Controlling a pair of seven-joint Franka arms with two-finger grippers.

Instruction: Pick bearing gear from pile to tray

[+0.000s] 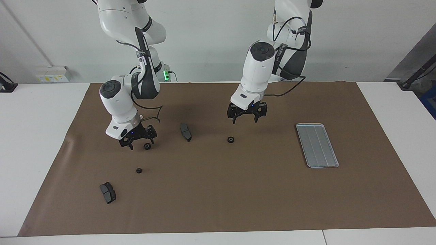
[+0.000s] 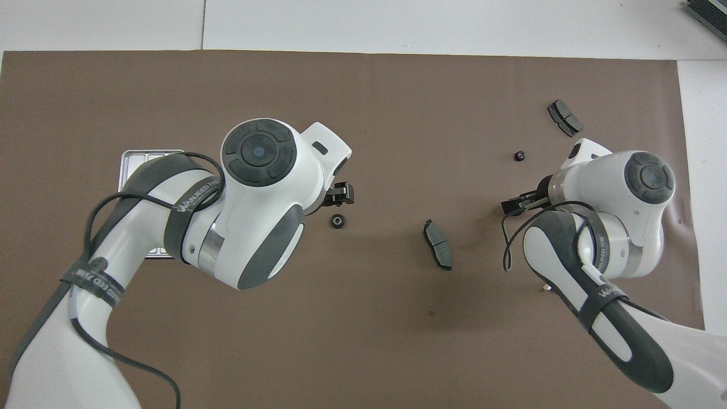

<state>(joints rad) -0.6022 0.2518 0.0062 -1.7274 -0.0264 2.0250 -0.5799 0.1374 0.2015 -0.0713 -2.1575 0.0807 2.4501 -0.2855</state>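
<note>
Starting nearest the robots, your left gripper hangs with fingers released and empty over the mat, close by the middle ring. Centre over that ring before you descend, so both fingers straddle it. The tray lies empty toward the left arm's end. Your right gripper, also released, sits low beside a second ring. Farther out lie a third ring and a brake pad.
</note>
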